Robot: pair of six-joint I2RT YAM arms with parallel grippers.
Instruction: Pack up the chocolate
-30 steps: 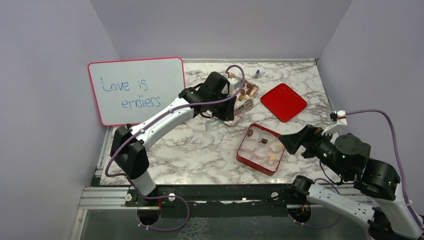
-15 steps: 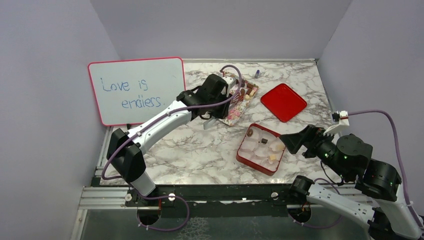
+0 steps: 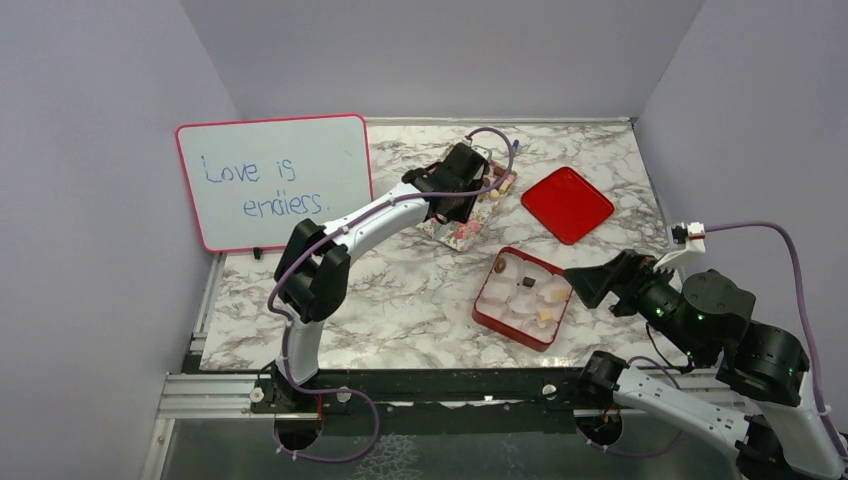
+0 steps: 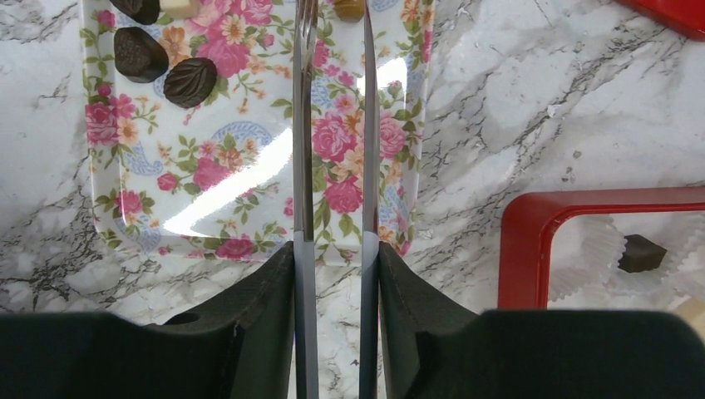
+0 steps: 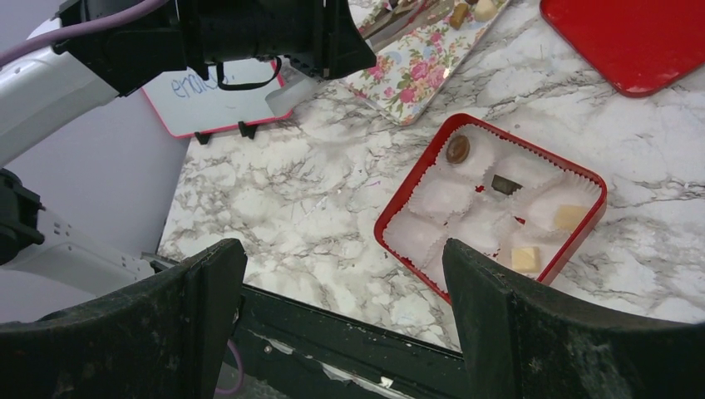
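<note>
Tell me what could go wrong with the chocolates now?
The left gripper hangs right over the tray, so its thin fingers might bump and slide it. The chocolates sit bunched at its far end; pinching one could knock a neighbour off. The paper cups in the box look flimsy and might tip.

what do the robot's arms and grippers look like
The left arm and right arm share white links, chunky black joints and a trailing purple cable. The left gripper has black bases carrying thin, pale flat jaws; the right gripper has broad matte black jaws. Small green lights dot the right arm's black wrist.
</note>
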